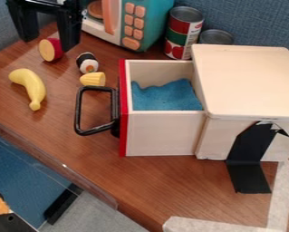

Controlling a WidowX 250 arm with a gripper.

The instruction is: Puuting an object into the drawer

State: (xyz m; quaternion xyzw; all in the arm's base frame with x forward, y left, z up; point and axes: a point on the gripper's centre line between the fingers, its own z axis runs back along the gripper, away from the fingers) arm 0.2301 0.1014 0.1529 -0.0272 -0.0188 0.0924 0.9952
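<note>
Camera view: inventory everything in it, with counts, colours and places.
Drawer: one, pale wood, red front, black handle, pulled out leftward from the cabinet
Cabinet: one, pale wood, right
Cloth: one, blue, inside the drawer
Banana: one, yellow, left
Cut round food: one, red with yellowish face, upper left
Sushi-like piece: one, black and white, left of the drawer
Corn-like piece: one, yellow, above the handle
Toy microwave: one, teal, white and pink, top
Cans: two, one red and green, one greyish, behind the cabinet
Tape: black, cabinet front; whitish, lower right
Table: one, brown
Partition: blue, back
Gripper: one, black, upper left, open
</note>
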